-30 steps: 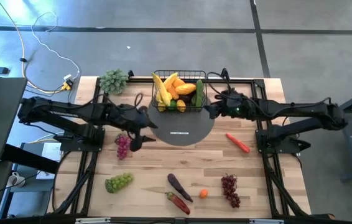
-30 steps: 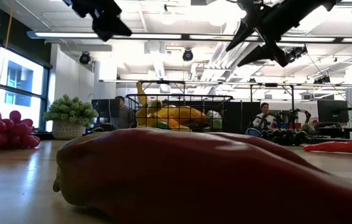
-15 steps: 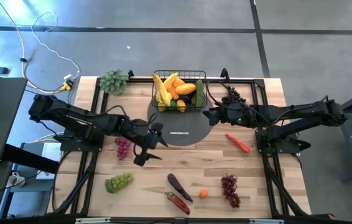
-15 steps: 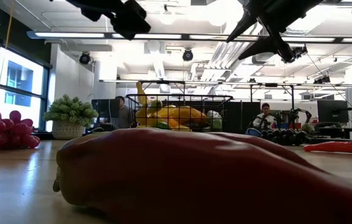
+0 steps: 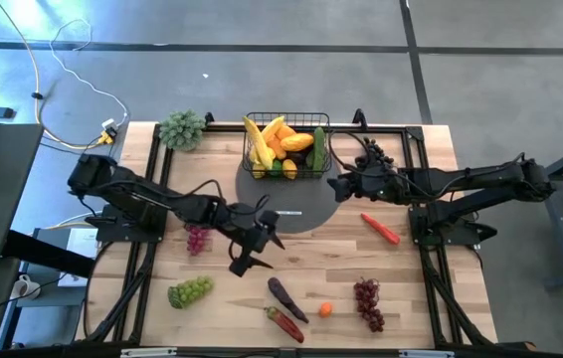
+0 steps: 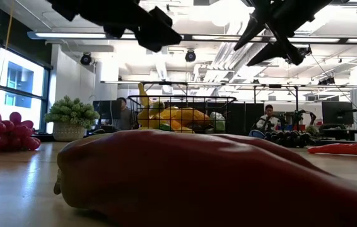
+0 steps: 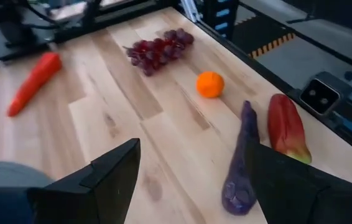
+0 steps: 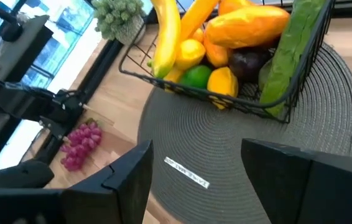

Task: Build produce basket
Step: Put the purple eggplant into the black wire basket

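Observation:
The black wire basket (image 5: 286, 149) stands on a round grey mat (image 5: 296, 211) at the table's far side. It holds bananas, mangoes, lemons, a lime and a cucumber (image 8: 291, 46). My left gripper (image 5: 258, 249) hovers open above the wood near the mat, over bare board (image 7: 191, 155). Just beyond it lie a purple eggplant (image 7: 241, 165), a red pepper (image 7: 288, 127), an orange (image 7: 210, 84) and dark red grapes (image 7: 157, 50). My right gripper (image 5: 333, 185) hangs open above the mat's right edge, beside the basket (image 8: 238, 93).
Purple grapes (image 5: 197, 237) and green grapes (image 5: 190, 291) lie on the left side. A long carrot (image 5: 381, 228) lies on the right. A grey-green leafy bunch (image 5: 182, 129) sits at the far left corner. In the low view the red pepper (image 6: 197, 176) fills the foreground.
My left gripper has travelled from beside the purple grapes toward the table's right and near edge, closing on the eggplant, and has stayed open. The produce and basket have not moved.

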`<state>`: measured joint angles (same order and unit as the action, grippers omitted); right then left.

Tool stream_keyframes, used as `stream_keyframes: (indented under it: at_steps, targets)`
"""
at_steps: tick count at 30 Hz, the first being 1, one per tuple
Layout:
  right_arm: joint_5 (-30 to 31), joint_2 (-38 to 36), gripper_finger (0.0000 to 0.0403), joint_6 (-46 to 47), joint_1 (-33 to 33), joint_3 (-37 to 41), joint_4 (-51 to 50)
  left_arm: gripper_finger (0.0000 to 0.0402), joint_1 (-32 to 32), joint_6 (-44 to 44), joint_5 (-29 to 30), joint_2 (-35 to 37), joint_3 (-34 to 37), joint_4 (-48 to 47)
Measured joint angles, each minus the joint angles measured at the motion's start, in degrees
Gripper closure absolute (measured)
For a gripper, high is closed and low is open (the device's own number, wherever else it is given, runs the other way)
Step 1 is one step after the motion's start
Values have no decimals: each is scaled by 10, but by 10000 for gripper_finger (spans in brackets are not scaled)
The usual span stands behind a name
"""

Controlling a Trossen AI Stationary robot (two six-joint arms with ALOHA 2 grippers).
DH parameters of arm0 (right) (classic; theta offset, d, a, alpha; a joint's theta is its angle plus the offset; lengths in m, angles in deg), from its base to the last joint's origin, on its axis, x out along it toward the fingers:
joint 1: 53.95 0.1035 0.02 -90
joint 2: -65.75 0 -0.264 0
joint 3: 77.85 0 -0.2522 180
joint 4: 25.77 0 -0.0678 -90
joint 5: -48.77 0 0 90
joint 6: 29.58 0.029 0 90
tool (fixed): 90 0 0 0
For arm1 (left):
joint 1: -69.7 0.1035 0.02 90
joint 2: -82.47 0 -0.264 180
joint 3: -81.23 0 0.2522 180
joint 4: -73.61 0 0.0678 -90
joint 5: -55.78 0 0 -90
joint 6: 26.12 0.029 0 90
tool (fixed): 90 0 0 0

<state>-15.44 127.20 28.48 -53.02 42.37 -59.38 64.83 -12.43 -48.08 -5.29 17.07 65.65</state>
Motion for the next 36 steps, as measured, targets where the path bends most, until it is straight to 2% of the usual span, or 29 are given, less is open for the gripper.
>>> stream_keyframes:
  at_steps: [17, 28, 36]
  targets:
    - [-13, 0, 179, -6, 0, 0, -25, 131, -43, -40, -47, -114, 0, 60]
    - [-13, 0, 179, -5, 0, 0, -41, 131, -45, -37, -76, -168, 0, 81]
    - [-13, 0, 179, -5, 0, 0, -45, 131, -58, -26, -60, -196, -1, 84]
